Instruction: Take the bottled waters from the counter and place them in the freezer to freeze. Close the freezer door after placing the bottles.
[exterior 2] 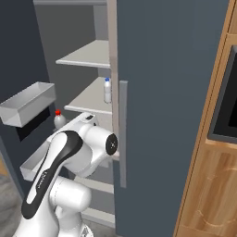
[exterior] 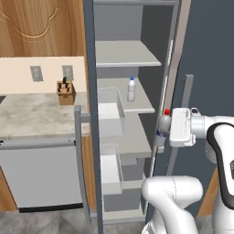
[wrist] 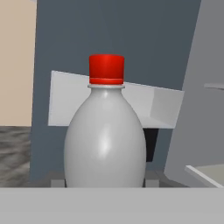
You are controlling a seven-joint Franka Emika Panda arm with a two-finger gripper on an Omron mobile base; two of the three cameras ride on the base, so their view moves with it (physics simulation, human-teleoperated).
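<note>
Second bottle in transit: red-cap bottle (exterior: 163, 124) upright in the fingers (exterior: 165, 130), closed on its body, just outside the open freezer (exterior: 132, 137). Blue-cap bottle (exterior: 131, 89) already on a shelf inside. Next: reach in, set it beside the blue one. Watch the door bins (exterior 2: 28, 102) and door edge. Knife block (exterior: 66, 91) on worktop (exterior: 32, 114), irrelevant.

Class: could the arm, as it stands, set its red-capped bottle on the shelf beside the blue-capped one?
Probably yes. The claw holds the red-capped bottle upright at the open freezer, and the shelf beside the blue-capped bottle looks bare, with nothing between.
</note>
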